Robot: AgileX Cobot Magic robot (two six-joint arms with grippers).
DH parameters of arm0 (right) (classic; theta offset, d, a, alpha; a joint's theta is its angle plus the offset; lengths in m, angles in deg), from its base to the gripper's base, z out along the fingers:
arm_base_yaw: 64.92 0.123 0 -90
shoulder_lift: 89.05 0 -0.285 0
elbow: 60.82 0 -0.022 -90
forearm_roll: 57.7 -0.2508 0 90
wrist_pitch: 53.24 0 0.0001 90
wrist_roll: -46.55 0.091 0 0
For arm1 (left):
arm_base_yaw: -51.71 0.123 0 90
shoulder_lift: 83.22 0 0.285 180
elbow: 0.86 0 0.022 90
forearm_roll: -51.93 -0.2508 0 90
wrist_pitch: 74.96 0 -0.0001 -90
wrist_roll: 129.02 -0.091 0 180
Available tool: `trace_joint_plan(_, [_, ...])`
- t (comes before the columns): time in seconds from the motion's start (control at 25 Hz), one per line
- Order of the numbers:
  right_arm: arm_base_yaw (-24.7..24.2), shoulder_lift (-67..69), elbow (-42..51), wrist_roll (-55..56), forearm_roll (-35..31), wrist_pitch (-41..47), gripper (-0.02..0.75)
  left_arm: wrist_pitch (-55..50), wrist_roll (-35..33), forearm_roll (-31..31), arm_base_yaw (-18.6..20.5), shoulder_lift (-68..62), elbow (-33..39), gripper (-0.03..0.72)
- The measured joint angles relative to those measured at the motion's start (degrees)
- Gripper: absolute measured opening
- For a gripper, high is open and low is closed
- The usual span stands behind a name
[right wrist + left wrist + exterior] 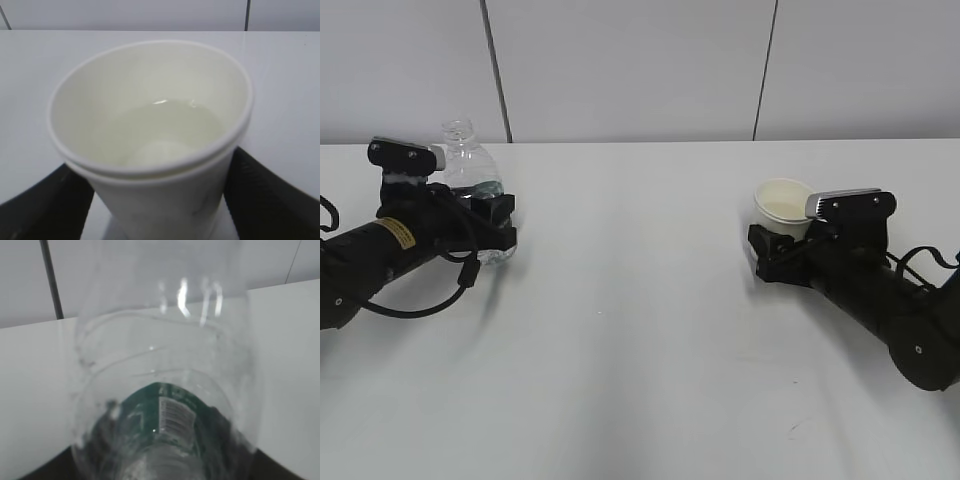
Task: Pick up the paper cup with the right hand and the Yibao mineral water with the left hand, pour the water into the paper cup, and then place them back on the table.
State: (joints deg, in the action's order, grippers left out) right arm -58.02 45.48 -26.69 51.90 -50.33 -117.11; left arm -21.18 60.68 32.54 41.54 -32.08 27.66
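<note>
No legible text anywhere. Yibao mineral water [165, 410] has a dark green label w/ a white barcode panel [172, 416] in the left wrist view, digits too blurred to read. Left hand [395, 240] carries a small yellow sticker [398, 233], print too small to make out.

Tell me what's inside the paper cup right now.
The cup holds a shallow pool of clear water over its cream bottom. Nothing else shows inside; the near inner wall is hidden behind the rim.
</note>
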Motion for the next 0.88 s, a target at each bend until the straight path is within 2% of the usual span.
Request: trace_joint_plan(0.88, [0.0,0.0,1.2,0.0,0.7,-1.4,0.607,0.0,0.0,1.5,0.0,0.0,0.0,0.311])
